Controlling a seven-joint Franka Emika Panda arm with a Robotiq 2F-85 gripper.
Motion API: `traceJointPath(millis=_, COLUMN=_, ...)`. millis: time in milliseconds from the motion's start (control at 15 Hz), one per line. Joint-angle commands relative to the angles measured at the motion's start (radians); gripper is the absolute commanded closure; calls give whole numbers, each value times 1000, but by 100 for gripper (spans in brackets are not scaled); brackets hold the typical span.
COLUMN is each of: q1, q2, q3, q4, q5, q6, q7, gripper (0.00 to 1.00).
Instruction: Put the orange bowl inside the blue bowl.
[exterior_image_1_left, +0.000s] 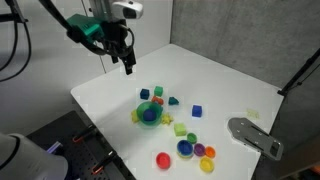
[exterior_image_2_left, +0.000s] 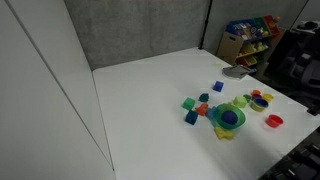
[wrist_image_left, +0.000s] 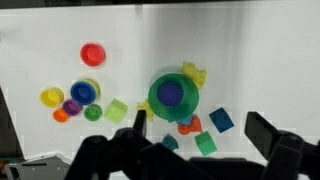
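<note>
The orange bowl (exterior_image_1_left: 163, 158) is small, red-orange and empty, and stands alone near the table's front edge. It also shows in the other exterior view (exterior_image_2_left: 274, 122) and the wrist view (wrist_image_left: 93, 54). The bright blue bowl (exterior_image_1_left: 185, 148) sits just beside it, apart from it, among small coloured cups; it also shows in the wrist view (wrist_image_left: 84, 92) and in an exterior view (exterior_image_2_left: 261, 103). My gripper (exterior_image_1_left: 128, 65) hangs high above the table, open and empty. In the wrist view its fingers (wrist_image_left: 200, 130) frame the blocks, well away from both bowls.
A green bowl holding a round dark blue object stands mid-table with loose blocks (wrist_image_left: 221, 120) around it. A yellow cup (wrist_image_left: 51, 97) and other small cups sit by the blue bowl. A grey metal piece (exterior_image_1_left: 255, 135) lies at the table's corner.
</note>
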Motion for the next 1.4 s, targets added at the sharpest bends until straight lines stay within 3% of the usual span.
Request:
traceJointPath(millis=0, q1=-34, q2=110, q3=-47, q4=34, q5=-5, q6=74, q7=-41, gripper=0)
traceJointPath(millis=867, q1=-148, q2=542, q3=-159, q4=71, q5=-50, q6=413, q7=-130, gripper=0)
traceJointPath(millis=1333, q1=-149, q2=568, q3=-156, q4=58, q5=-31, q6=405, q7=-118, gripper=0)
